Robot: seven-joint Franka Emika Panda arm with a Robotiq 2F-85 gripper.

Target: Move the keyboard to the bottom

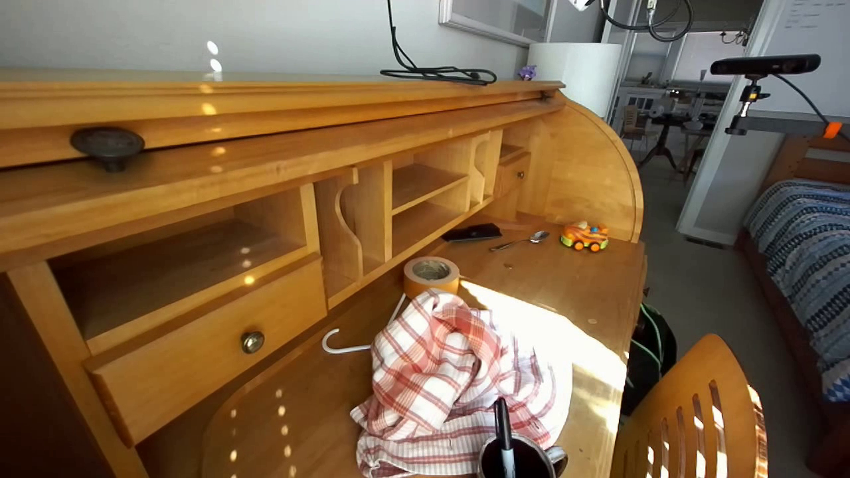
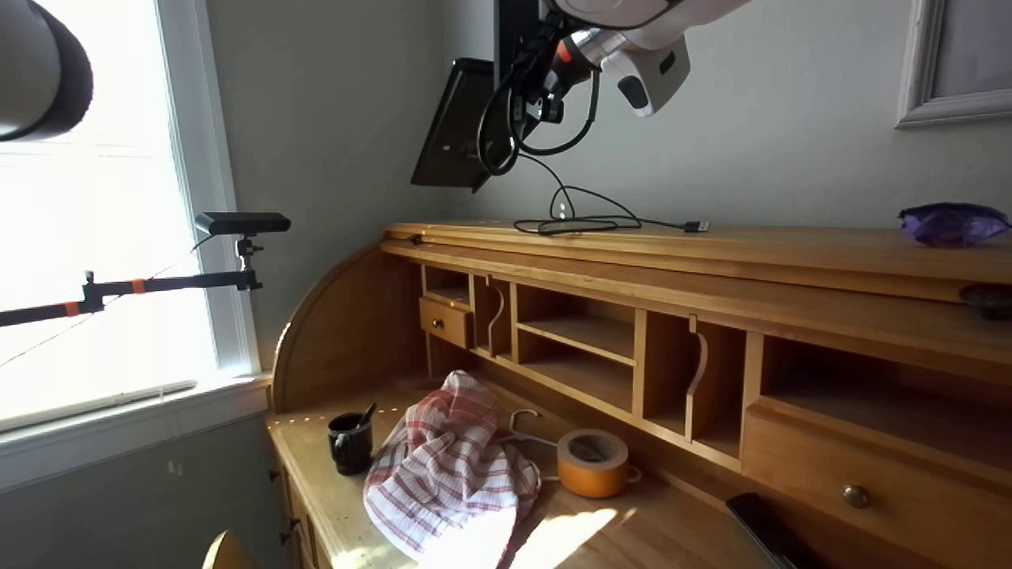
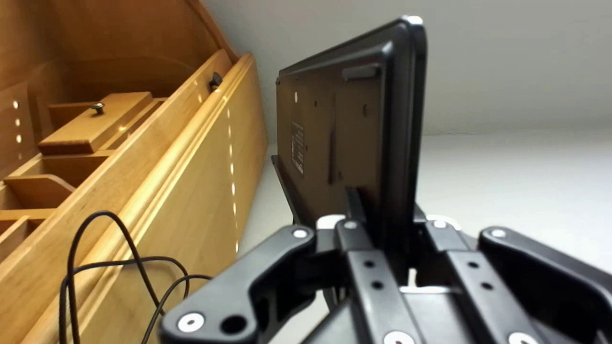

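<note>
The black keyboard [image 2: 466,126] hangs in the air above the desk's top ledge, tilted on edge, in an exterior view. In the wrist view its underside [image 3: 330,129] faces the camera. My gripper [image 3: 387,215] is shut on the keyboard's edge, one finger on each face. The thin black cable [image 2: 585,225] hangs down and lies looped on the ledge. It also shows in an exterior view [image 1: 441,74], where the keyboard is out of view. The bottom, the honey-coloured desk surface [image 1: 531,265], also shows in an exterior view [image 2: 672,525], below the keyboard.
On the desk surface lie a checked cloth [image 1: 431,372], a tape roll [image 2: 593,466], a white hanger [image 1: 345,348], a mug [image 2: 349,446] with a marker, a spoon [image 1: 521,241], a toy car [image 1: 584,237] and a dark flat object [image 1: 473,232]. A purple item [image 2: 953,224] sits on the top ledge [image 2: 791,245].
</note>
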